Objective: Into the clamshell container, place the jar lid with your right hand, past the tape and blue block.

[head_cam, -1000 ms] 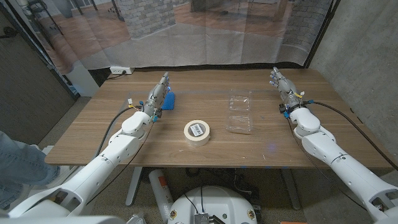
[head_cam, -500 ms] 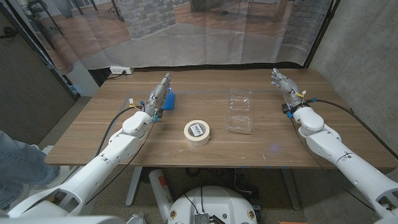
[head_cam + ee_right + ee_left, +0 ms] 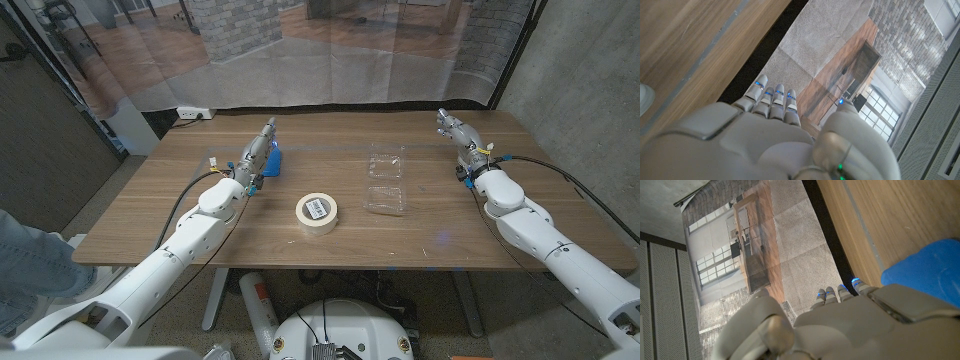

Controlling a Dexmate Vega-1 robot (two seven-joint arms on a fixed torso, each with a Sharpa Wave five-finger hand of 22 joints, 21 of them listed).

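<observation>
Right hand empty, clamshell container open, tape beside

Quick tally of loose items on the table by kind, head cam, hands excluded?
Tape roll: 1
Blue block: 1
Clear clamshell container: 1, lying open
Jar lid: 0 that I can make out
Total: 3
</observation>
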